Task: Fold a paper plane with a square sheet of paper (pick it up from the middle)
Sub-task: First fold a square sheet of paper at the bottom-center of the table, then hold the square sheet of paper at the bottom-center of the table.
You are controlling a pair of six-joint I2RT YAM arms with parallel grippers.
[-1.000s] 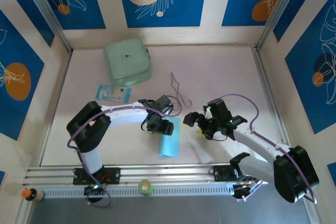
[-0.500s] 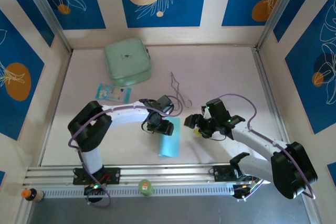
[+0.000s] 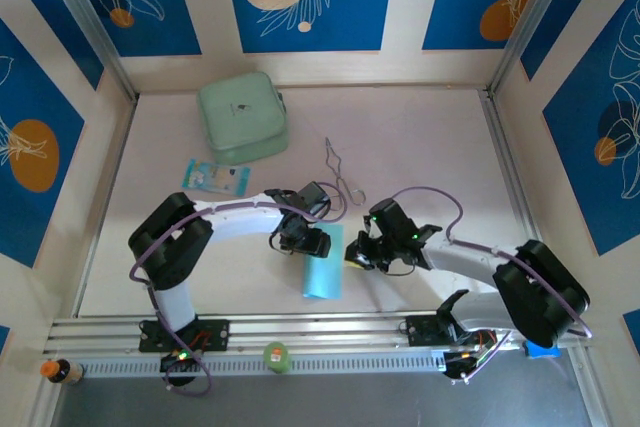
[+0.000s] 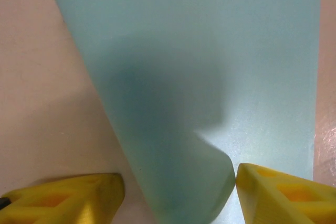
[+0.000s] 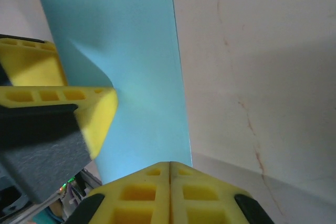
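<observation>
Looking at a pale pinkish table (image 3: 430, 147) with the thin cyan paper sheet (image 3: 323, 272) folded narrow near front middle, left claw (image 4: 176, 195) spread open astride its raised end, right claw (image 5: 169, 169) pinched shut on nothing just beside its edge.

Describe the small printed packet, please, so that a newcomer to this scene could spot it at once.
Start at the mint-green case in the far left corner of the table. Just in front of it, toward the near edge, lies the small packet. It is flat, blue and white with print, unlike the plain cyan paper further right.
</observation>
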